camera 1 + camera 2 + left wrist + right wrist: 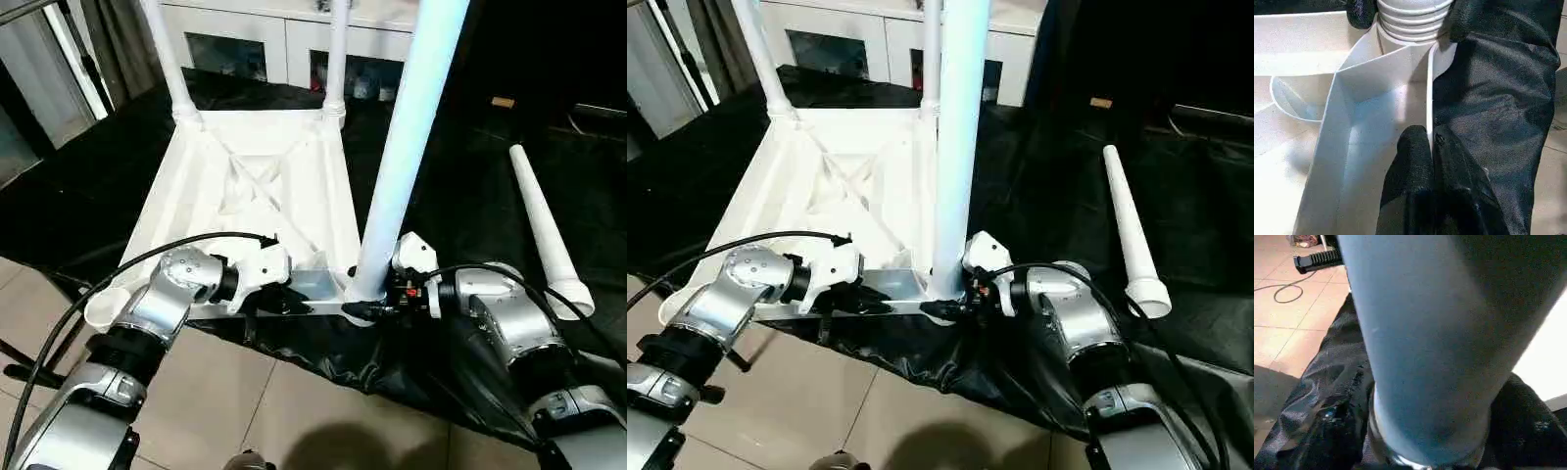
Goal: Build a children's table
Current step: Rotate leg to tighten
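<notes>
The left gripper (1431, 147) is pinched together on the thin near rim of the upturned white tabletop (211, 186), just beside its near right corner socket. At that socket the right gripper (377, 305) reaches the flared base of an upright leg (407, 147); whether its jaws grip or stand apart cannot be told. No writing is legible. The tabletop lies ribbed side up on a counter (59, 211) draped in black cloth, near its front edge, with two more legs (338, 59) standing at the far corners. A fourth leg (545, 230) lies loose toward the right edge. Tan floor tiles (245, 401) show below, a white glass-door cabinet (245, 44) behind.
</notes>
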